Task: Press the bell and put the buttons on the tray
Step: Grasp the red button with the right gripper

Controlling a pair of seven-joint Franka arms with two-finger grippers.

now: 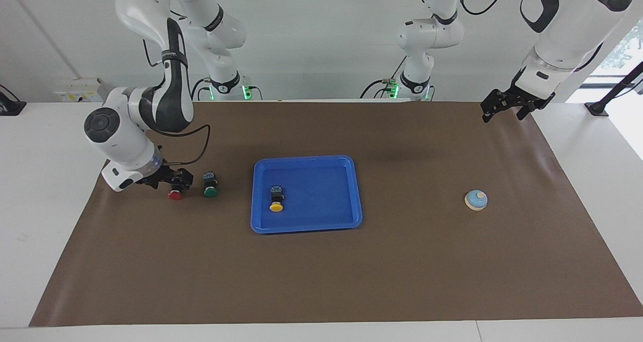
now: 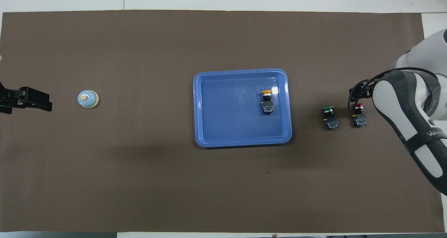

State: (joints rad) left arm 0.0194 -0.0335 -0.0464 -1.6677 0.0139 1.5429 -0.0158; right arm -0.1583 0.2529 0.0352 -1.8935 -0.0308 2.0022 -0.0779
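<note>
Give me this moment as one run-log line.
yellow button in tray | right gripper open at red button | green button on mat | left gripper open, waiting

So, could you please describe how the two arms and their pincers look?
Both arms are glossy white with dark grey joint sections. The right arm carries a lettered black band and a loose black cable. The right pincer and the left pincer are black, with linked fingers.

Both arms' jaws apart.
</note>
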